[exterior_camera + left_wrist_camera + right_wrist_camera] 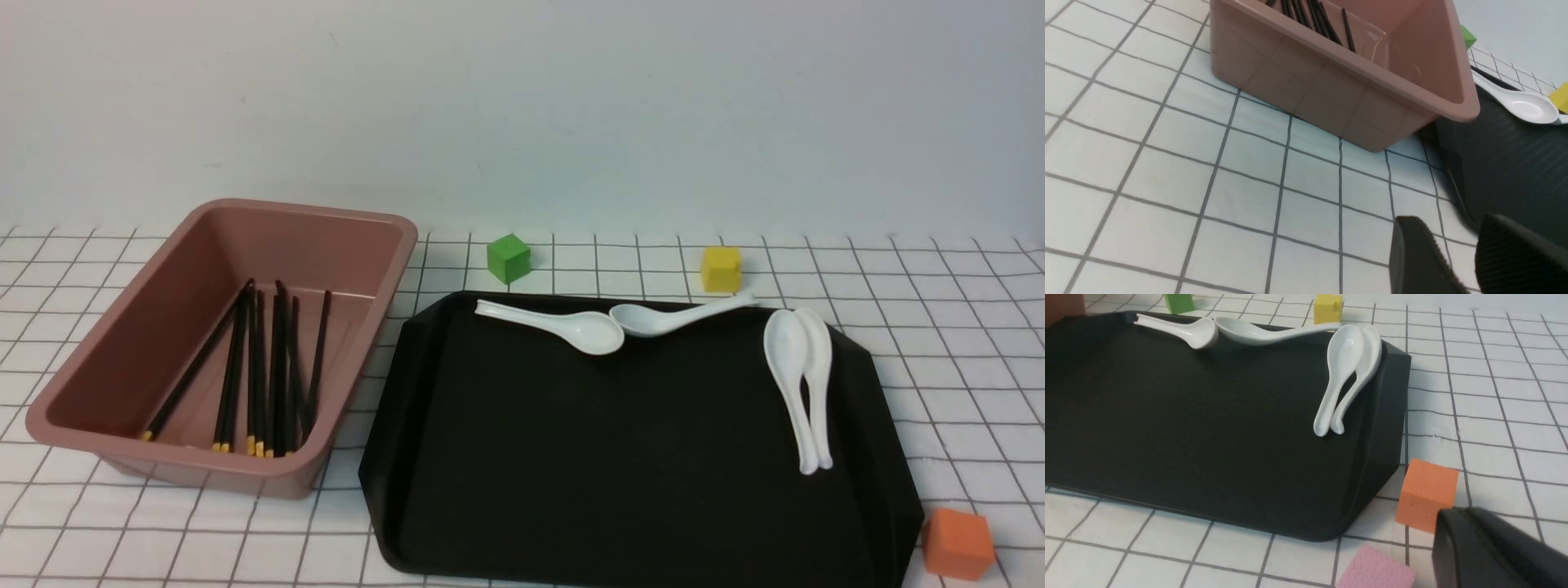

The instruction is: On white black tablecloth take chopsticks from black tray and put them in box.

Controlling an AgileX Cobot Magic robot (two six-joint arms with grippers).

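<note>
In front of you, the deep dusty-pink plastic box [196, 461] stands left of the wide black plastic tray [637, 490], with the thin black chopsticks [277, 367] in it. Four white plastic spoons [584, 331] lie in your tray: two along its far side, two overlapping near its right side. Behind the tray you have a green cube [509, 259] and, further right, a yellow cube [721, 269].

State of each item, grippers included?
Chopsticks: lying in the box, gold ends toward the robot.
Box: upright, uncovered.
Black tray: flat, holding only white spoons.
White spoons: four, all lying down.
Left gripper: slightly open, nothing held.
Right gripper: nearly closed, nothing held.
</note>
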